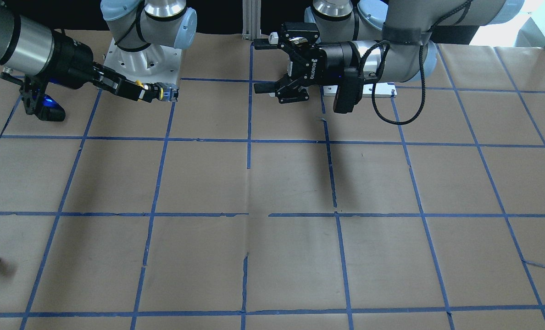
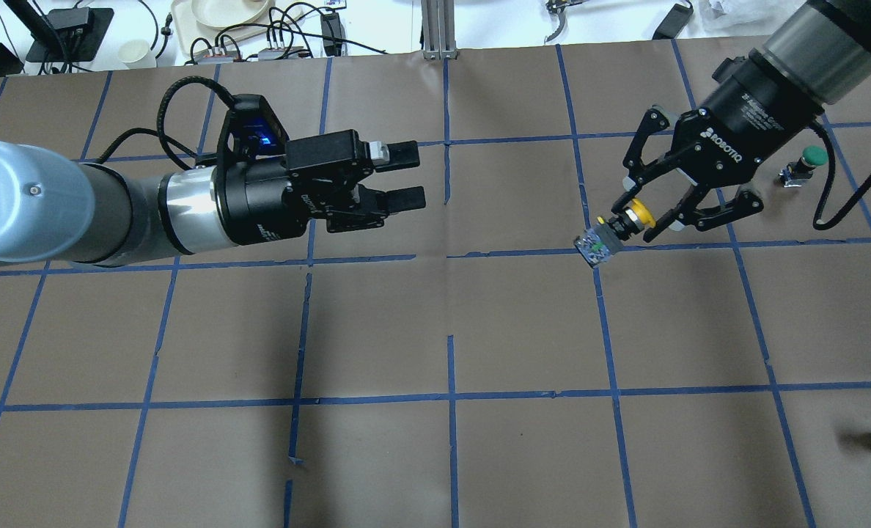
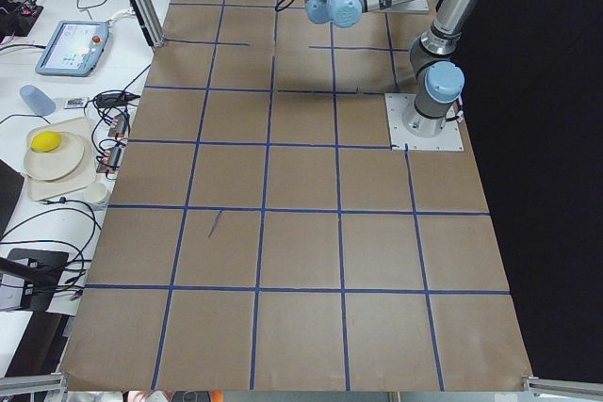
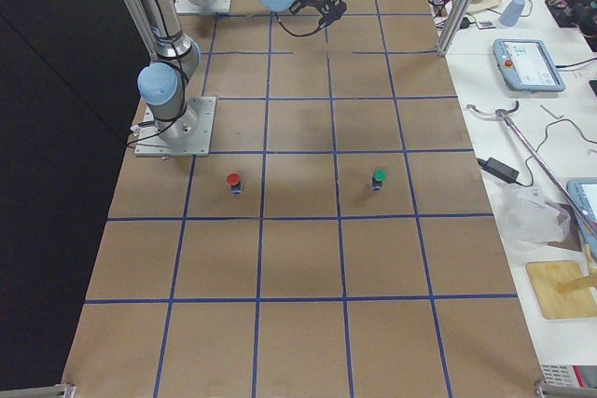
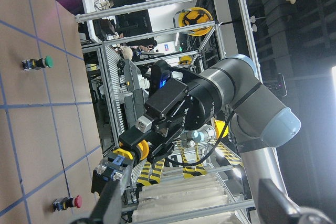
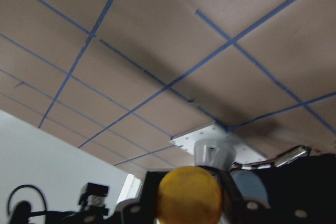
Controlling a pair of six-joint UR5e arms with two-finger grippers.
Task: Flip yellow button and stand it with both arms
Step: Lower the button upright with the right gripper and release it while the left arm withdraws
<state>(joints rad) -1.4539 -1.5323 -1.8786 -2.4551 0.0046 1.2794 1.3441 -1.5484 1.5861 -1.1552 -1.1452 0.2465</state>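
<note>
Right gripper (image 2: pixel 632 224) clamps the yellow button (image 2: pixel 615 229); left gripper (image 2: pixel 406 174) gapes. Exterior right adds a red button (image 4: pixel 233 180) to overhead's green button (image 2: pixel 809 158): three buttons.

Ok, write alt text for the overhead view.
The right arm's tool grips the yellow button over a brown, blue-gridded table; the left tool, open, points toward it from across the table. A green button sits at far right.
</note>
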